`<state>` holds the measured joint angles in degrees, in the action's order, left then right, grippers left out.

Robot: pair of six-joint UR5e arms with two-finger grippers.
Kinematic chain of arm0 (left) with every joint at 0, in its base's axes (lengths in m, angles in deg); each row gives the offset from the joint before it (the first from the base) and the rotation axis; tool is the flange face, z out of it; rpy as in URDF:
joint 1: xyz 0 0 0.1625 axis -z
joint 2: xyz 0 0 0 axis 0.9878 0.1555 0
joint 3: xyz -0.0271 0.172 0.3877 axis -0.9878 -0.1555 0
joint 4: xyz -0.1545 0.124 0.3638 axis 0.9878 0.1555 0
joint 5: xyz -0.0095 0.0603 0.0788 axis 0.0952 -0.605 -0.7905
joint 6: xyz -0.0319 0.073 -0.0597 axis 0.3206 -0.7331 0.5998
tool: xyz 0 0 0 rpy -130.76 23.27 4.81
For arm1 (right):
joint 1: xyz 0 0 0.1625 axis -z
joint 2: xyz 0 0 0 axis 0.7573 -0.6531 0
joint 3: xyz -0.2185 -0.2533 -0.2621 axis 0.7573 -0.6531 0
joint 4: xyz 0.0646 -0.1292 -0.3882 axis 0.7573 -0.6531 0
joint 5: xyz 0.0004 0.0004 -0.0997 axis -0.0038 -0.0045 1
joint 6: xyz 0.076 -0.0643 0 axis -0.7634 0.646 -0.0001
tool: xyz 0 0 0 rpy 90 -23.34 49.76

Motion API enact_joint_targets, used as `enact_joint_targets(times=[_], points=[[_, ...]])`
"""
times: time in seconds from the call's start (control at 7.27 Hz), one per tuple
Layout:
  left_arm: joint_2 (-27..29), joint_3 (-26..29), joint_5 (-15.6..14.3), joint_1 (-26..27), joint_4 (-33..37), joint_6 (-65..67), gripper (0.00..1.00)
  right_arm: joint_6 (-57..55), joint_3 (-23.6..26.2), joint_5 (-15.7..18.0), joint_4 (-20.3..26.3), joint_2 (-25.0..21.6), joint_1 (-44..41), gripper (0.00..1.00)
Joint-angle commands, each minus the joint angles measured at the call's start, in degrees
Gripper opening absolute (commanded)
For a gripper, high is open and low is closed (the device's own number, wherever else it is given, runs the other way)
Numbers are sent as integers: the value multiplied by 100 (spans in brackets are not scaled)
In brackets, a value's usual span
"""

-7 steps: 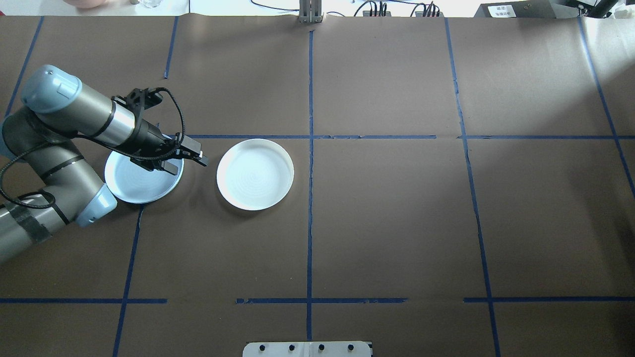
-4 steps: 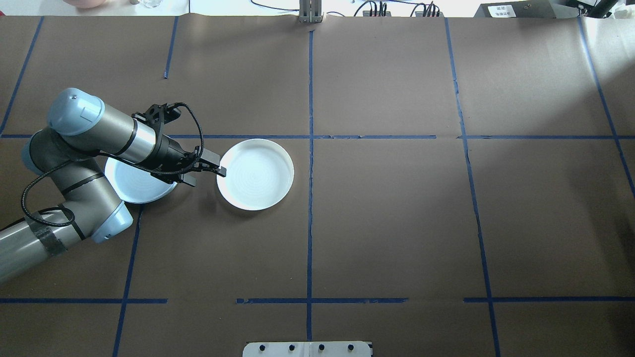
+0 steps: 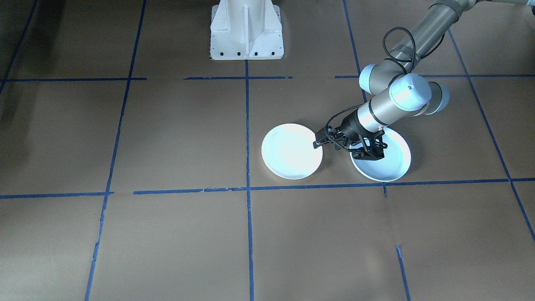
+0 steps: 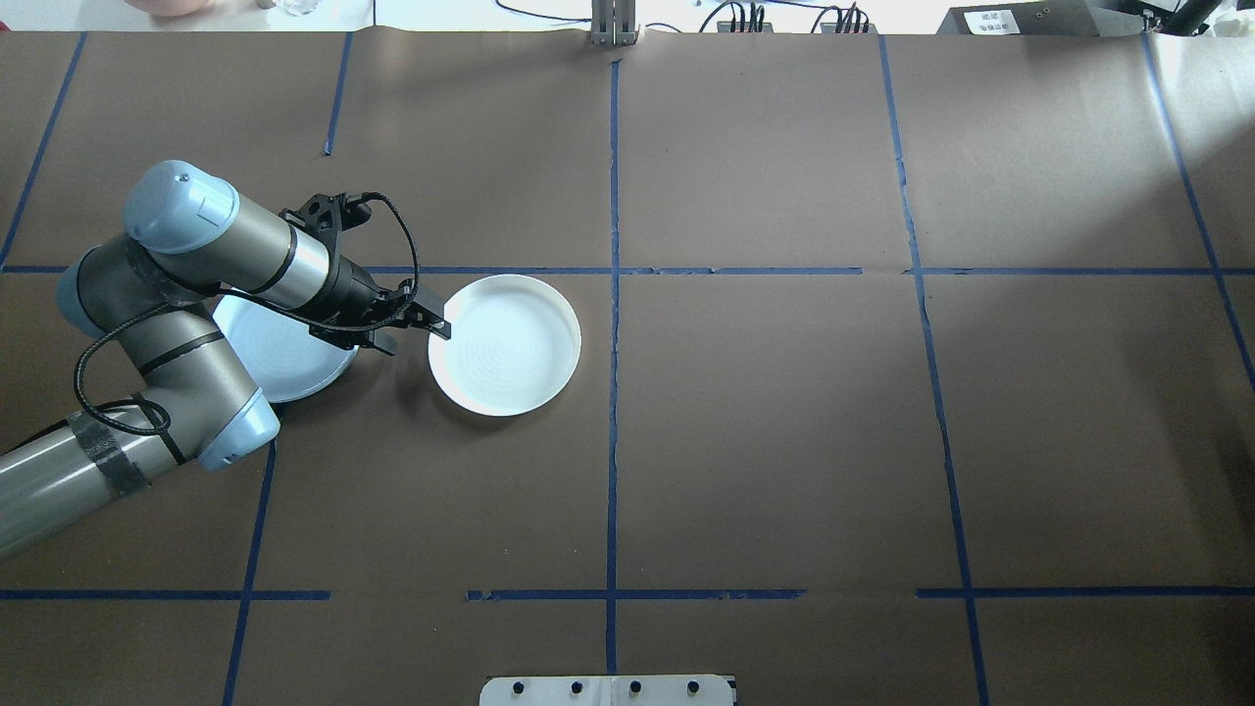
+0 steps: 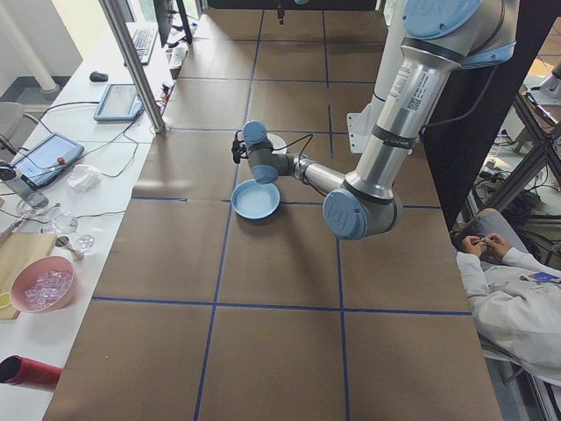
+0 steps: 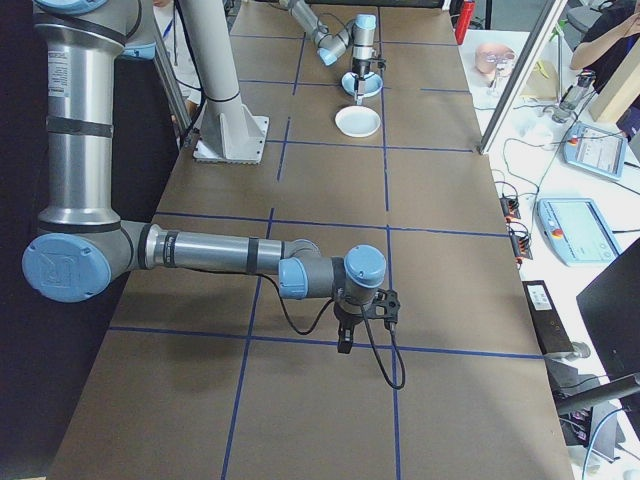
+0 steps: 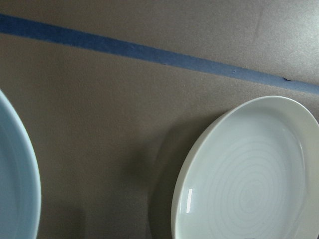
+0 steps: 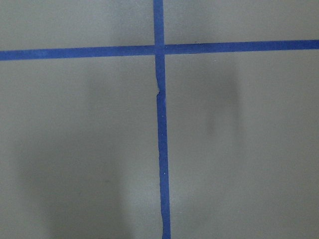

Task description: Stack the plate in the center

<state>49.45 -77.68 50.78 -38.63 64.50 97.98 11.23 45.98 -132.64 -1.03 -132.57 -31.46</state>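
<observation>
Lying left of centre in the overhead view, white plate (image 4: 505, 344), round, shallow, faint rings inside, raised rim. Just left of it and apart, bluish plate (image 4: 284, 358), half under the left arm. Left gripper (image 4: 424, 327) spread at the white plate's left rim. Right gripper (image 6: 362, 325) seen only from the side; cannot tell its state.

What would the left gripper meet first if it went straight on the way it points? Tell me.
Most likely the near rim of the white plate: the left gripper points at it, its tips about at that rim. Its height above the rim is unclear.
</observation>
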Motion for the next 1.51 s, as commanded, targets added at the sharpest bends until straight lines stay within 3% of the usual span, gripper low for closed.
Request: enact_joint_targets(times=[0.0, 0.41, 0.55, 0.69, 1.1, 1.38], points=[[92, 30, -50, -15, -84, -15, 77, 0, 0, 0, 0, 0, 0, 100], [181, 198, -50, -41, -93, -24, 73, 0, 0, 0, 0, 0, 0, 100], [189, 189, -41, -33, -93, -24, 43, 0, 0, 0, 0, 0, 0, 100], [207, 197, -50, -41, -93, -7, 19, 0, 0, 0, 0, 0, 0, 100], [216, 198, -41, -41, -93, 2, 12, 0, 0, 0, 0, 0, 0, 100], [216, 189, -41, -41, -85, 2, 0, 0, 0, 0, 0, 0, 0, 100]])
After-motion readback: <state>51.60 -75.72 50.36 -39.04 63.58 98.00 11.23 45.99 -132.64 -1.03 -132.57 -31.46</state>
